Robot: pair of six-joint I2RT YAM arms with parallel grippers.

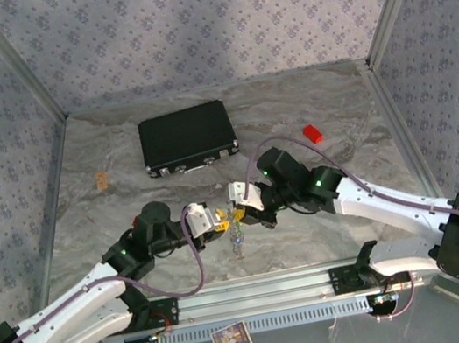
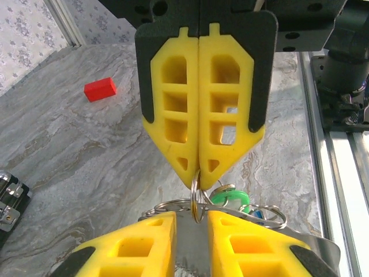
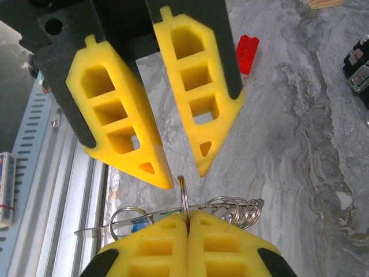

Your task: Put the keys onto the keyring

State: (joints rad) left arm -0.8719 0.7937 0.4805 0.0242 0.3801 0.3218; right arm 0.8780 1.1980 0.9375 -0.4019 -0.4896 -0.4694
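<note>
Right claw (image 3: 187, 218) of mine is pressed together on a small metal ring (image 3: 183, 193), holding it edge-on above the table (image 1: 333, 100), while my left claw (image 3: 184, 178) stands slightly spread, tip to tip with it. That ring rises straight into the gap between the left fingers (image 3: 155, 173), one flat face toward each, so the left is best placed to take it. Both the green-headed key (image 2: 230, 198) and the blue-headed key (image 2: 258, 214) sit just beside it by the keyring chain (image 3: 236, 208); whether they are threaded I cannot tell.

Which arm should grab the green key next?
Probably left. The right end effector is shut on the metal ring, steadying it, while the left end effector is open beside the green key.
</note>
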